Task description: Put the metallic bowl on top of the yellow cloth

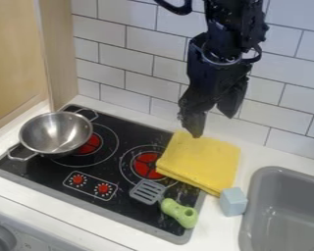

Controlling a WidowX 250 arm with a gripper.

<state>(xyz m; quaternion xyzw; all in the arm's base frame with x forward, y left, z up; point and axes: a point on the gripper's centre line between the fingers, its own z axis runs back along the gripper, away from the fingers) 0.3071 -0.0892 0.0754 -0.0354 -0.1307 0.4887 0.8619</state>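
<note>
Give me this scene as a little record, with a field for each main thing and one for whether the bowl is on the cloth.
Bowl: metallic, two loop handles, on the stove's left side, over a red burner
Cloth: yellow, folded, partly over the stove's edge
Claw: black, open, above the cloth's back edge
Spatula: grey slotted head, green handle, lying on the stove
Block: light blue, between cloth and grey sink
Bowl on cloth: no
</note>
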